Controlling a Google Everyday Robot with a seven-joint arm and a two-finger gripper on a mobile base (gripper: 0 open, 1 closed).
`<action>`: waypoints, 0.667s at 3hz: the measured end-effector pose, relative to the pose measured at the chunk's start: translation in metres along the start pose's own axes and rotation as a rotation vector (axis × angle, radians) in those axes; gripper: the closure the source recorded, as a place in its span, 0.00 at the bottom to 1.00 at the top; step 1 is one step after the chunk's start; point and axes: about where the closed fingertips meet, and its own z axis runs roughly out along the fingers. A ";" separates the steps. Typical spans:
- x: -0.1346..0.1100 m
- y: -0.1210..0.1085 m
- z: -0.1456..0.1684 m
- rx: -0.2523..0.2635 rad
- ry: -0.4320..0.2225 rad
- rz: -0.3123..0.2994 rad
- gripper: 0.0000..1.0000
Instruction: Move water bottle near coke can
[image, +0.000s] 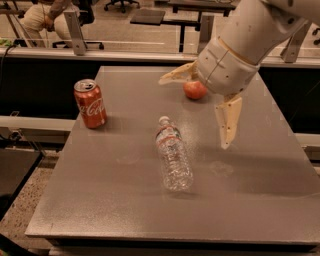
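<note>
Hand (193, 114) is hanging over the far-right part of the surface (125, 205), out at the end of the bulky white arm (245, 45) that is coming in from the top right. Its fingers are standing spread wide, w/ nothing btwn them. One finger (176, 76) is pointing left, level w/ the far part of the surface. The other (227, 120) is pointing down, its tip seeming to hover well above the surface, to the right of the water bottle (173, 156).

Water bottle is lying on its side approx. mid-surface. Its white cap is pointing toward the far edge and its base toward the near edge, the body angling a bit to the right. Red-and-white label band is showing near the neck. Nothing is touching it.

Coke can (90, 104) is standing upright on the left side, close to the left edge, silver top showing. It is sitting well apart from the bottle, to the bottle's left and further back.

A red apple (194, 90) is resting at the far right-centre, partly hidden by the wrist of the arm.

In the bkgd, beyond the surface, a person (42, 15) is sitting at top left.
</note>
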 end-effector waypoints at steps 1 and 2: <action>-0.012 0.005 0.023 -0.062 0.019 -0.223 0.00; -0.014 0.009 0.048 -0.116 0.050 -0.431 0.00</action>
